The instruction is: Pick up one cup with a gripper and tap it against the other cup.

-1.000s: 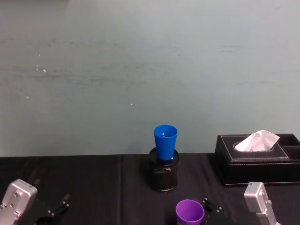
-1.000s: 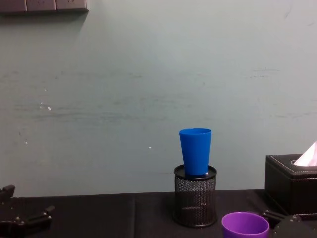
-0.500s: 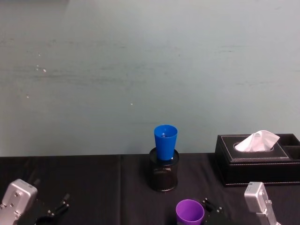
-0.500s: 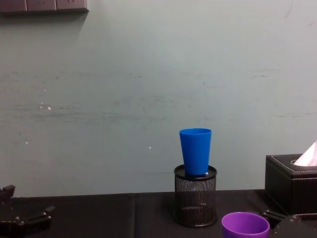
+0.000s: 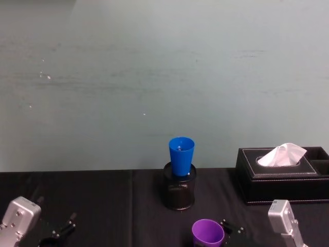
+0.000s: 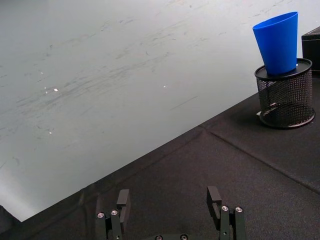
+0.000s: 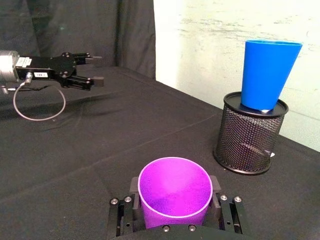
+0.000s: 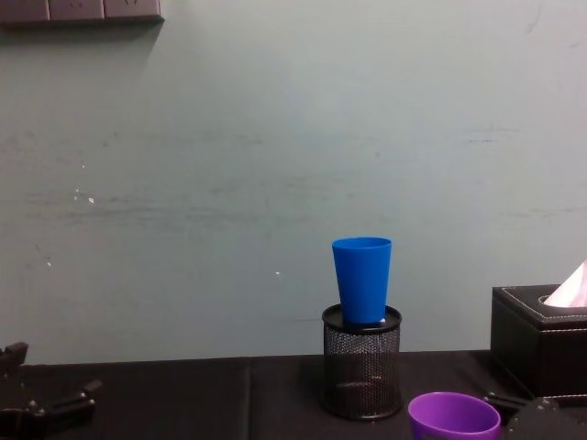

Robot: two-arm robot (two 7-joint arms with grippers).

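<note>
Head view: noted purple cup (image 5: pixel 208 232) at near edge of table (image 5: pixel 103 200), apart from blue cup (image 5: pixel 181 156) seated on mesh pen holder (image 5: pixel 178 193) mid-table. Left wrist view: found left gripper (image 6: pixel 168 200) spread, empty, above table. Right wrist view: found right gripper (image 7: pixel 174 185) clamped on purple cup, mouth up; chest view: same cup right of holder.

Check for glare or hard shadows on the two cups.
Right wrist view: purple cup, held in the right pincer, evenly lit, no glare; blue cup likewise free of hotspots. Chest view: black cloth shows no distinct shadows; parked left pincer barely stands out against it.
</note>
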